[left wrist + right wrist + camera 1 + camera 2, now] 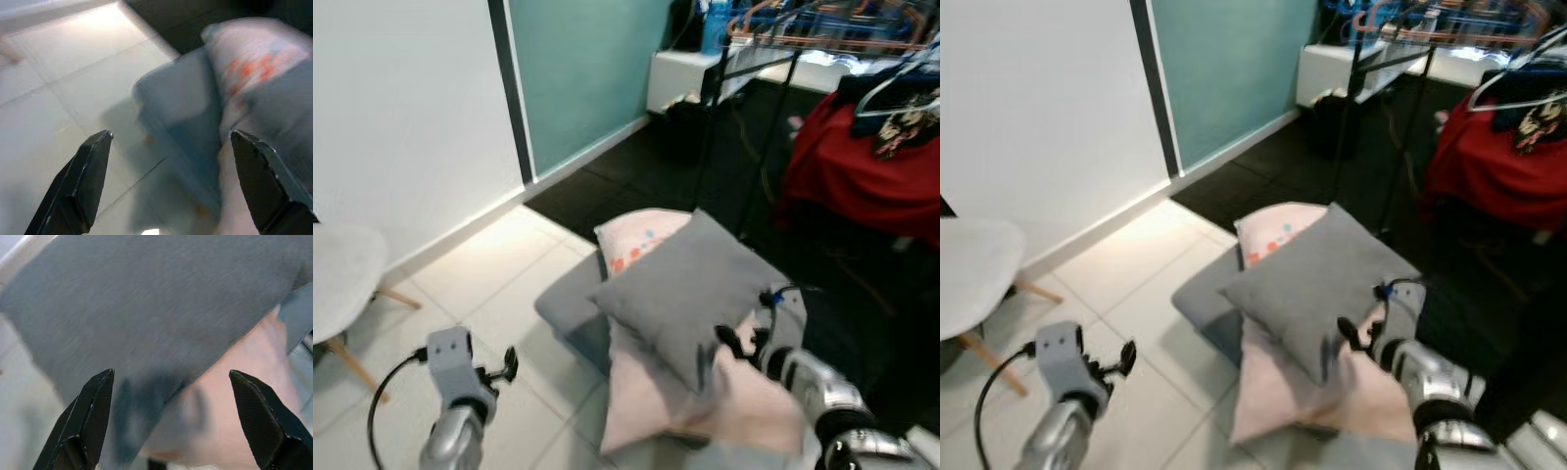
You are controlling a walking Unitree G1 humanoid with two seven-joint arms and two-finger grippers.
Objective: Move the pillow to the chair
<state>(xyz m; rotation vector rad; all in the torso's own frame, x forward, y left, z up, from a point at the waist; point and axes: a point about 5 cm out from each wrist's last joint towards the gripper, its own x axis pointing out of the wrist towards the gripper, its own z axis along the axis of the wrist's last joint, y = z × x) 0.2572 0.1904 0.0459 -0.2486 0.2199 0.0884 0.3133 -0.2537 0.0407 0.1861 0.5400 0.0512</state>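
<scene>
- Grey pillow (680, 294) sits mid-frame atop a pink pillow (705, 401), w/ our right gripper (171, 431) fingers apart, just short of its edge, prob. lining up a grab.
- Left gripper (171, 186) also spread, lower left over floor tiles (509, 284); chair (342, 279) at left edge.

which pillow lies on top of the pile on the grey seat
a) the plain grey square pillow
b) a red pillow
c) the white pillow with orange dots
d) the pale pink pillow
a: the plain grey square pillow rests tilted over the pale pink pillow and partly covers the white pillow with orange dots, with the open right end effector at its lower corner.
</scene>
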